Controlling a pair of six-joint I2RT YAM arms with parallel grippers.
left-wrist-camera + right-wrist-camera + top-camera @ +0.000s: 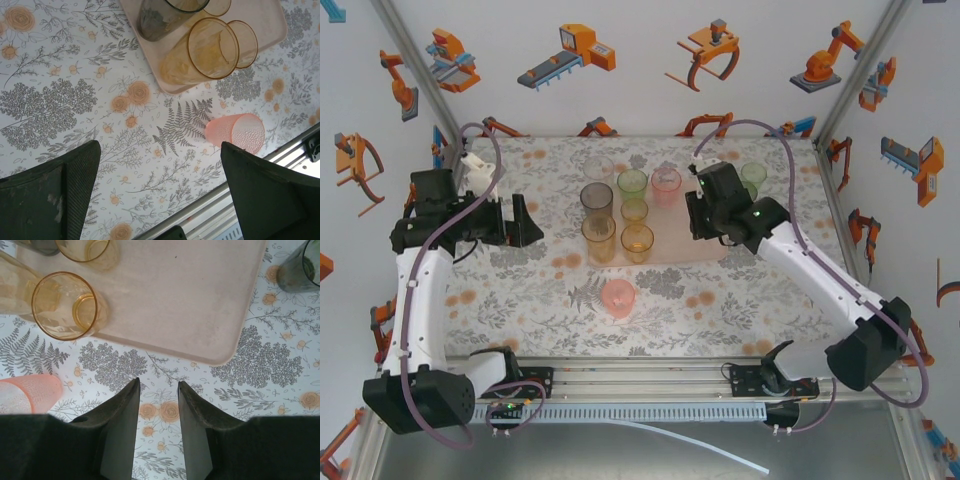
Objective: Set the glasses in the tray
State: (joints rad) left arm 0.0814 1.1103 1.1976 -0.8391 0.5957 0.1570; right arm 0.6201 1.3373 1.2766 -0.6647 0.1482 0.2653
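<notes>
The pale pink tray [675, 238] lies mid-table with several glasses standing on it, among them a smoky grey one [597, 198], a green one [632, 183], a pink one [666, 185] and two orange ones [638, 243]. One pink glass [618, 297] stands on the cloth in front of the tray. A green glass [753, 177] stands off the tray's right end. My left gripper [525, 225] hovers left of the tray, open and empty [160, 185]. My right gripper [696, 222] hangs over the tray's right end, its jaws narrowly apart with nothing between them [157, 390].
A floral cloth [520, 290] covers the table. In the left wrist view the pink glass [237, 132] sits near the metal front rail [300, 150]. In the right wrist view the tray's near corner [220, 352] lies just ahead of the fingertips, with a dark glass [297, 270] to its right.
</notes>
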